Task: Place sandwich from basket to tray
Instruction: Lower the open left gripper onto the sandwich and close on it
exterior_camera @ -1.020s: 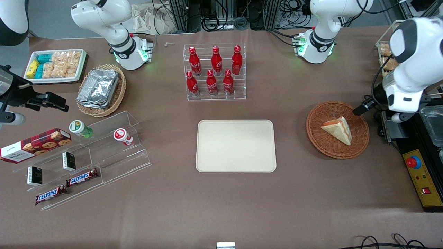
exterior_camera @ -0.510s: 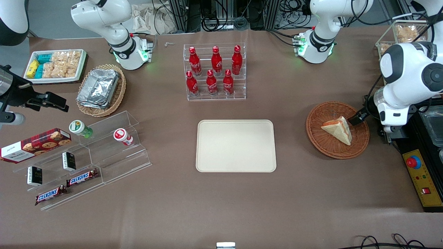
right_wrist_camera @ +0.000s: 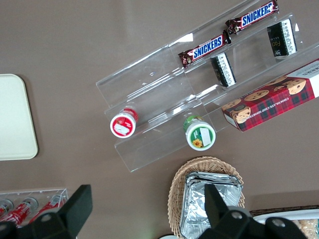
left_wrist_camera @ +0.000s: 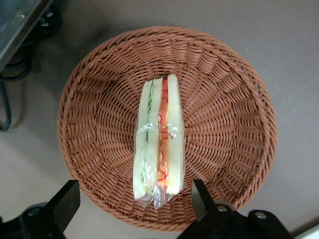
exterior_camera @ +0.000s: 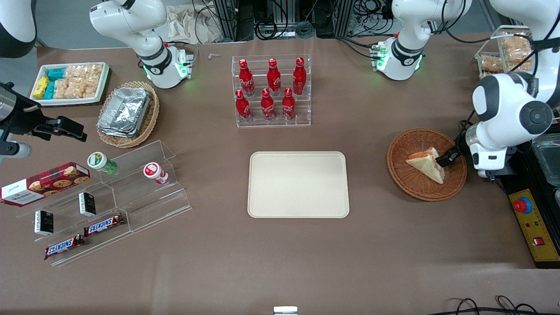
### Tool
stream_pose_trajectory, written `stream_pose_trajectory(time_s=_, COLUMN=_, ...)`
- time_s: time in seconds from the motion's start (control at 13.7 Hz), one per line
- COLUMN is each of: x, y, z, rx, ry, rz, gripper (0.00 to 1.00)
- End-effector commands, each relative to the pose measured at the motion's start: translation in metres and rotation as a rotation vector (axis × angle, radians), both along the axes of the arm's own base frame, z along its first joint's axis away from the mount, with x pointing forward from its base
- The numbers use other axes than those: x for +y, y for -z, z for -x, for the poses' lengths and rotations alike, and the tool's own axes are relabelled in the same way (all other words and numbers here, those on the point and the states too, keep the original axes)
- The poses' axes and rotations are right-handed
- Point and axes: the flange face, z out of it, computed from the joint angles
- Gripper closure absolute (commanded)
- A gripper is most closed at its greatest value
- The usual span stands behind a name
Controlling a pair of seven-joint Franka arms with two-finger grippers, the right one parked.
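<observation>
Reddish-brown wicker basket (exterior_camera: 407,186) toward the working arm's end of the surface (exterior_camera: 280,262), with the sandwich (exterior_camera: 428,166) lying in it, a triangular wedge well apart from the cream-beige tray (exterior_camera: 299,184) at mid-surface. Gripper (exterior_camera: 446,158) still high over the basket's side nearest the working arm, at the wedge's tall end; fingers (left_wrist_camera: 67,199) spread wide and released, one to each side of the layered filling edge, grasping nothing

Probably light and soft: pale bread, red-orange and green filling, thin clear film crinkled around it, so likely slippery and easy to crush. Best taken across the two flat bread faces near the thick end, with a gentle squeeze; too hard and liable to buckle, too loose and liable to slide inside the film

Fingertips visible in the wrist view's frame, but exact height above the bread not readable. From the front, gripper partly masked by the arm's white link; no contact with the sandwich yet
</observation>
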Motion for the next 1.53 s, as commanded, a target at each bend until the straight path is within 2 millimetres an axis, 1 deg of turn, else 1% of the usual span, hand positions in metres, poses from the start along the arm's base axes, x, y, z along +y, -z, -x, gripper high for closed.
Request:
stream_pose_trajectory(time_s=0.0, x=-0.002, y=0.021, z=0.002, rx=0.001, ry=-0.022, rz=-0.009, gripper=0.00)
stream_pose_trajectory(time_s=0.22, x=-0.003, y=0.034, z=0.003, rx=0.020, ry=-0.025, rz=-0.006, gripper=0.00)
stream_pose_trajectory(time_s=0.36, x=-0.004, y=0.050, z=0.003, rx=0.039, ry=-0.026, rz=-0.005, gripper=0.00)
stream_pose_trajectory(time_s=0.51, x=-0.006, y=0.062, z=0.004, rx=0.050, ry=-0.025, rz=-0.003, gripper=0.00)
stream_pose_trajectory(time_s=0.73, x=-0.007, y=0.075, z=0.004, rx=0.059, ry=-0.025, rz=-0.003, gripper=0.00)
stream_pose_trajectory(time_s=0.87, x=-0.010, y=0.077, z=0.004, rx=0.062, ry=-0.017, rz=-0.004, gripper=0.00)
stream_pose_trajectory(time_s=1.02, x=-0.012, y=0.091, z=0.004, rx=0.072, ry=-0.014, rz=-0.006, gripper=0.00)
stream_pose_trajectory(time_s=1.09, x=-0.013, y=0.096, z=0.004, rx=0.070, ry=-0.011, rz=-0.007, gripper=0.02)
stream_pose_trajectory(time_s=1.17, x=-0.016, y=0.097, z=0.004, rx=0.071, ry=-0.006, rz=-0.005, gripper=0.23)
stream_pose_trajectory(time_s=1.24, x=-0.017, y=0.096, z=0.004, rx=0.070, ry=-0.005, rz=-0.004, gripper=0.47)
stream_pose_trajectory(time_s=1.31, x=-0.017, y=0.097, z=0.004, rx=0.072, ry=-0.005, rz=-0.004, gripper=0.69)
stream_pose_trajectory(time_s=1.38, x=-0.017, y=0.097, z=0.003, rx=0.072, ry=-0.003, rz=-0.004, gripper=0.84)
stream_pose_trajectory(time_s=1.46, x=-0.018, y=0.098, z=0.003, rx=0.072, ry=0.000, rz=-0.004, gripper=0.95)
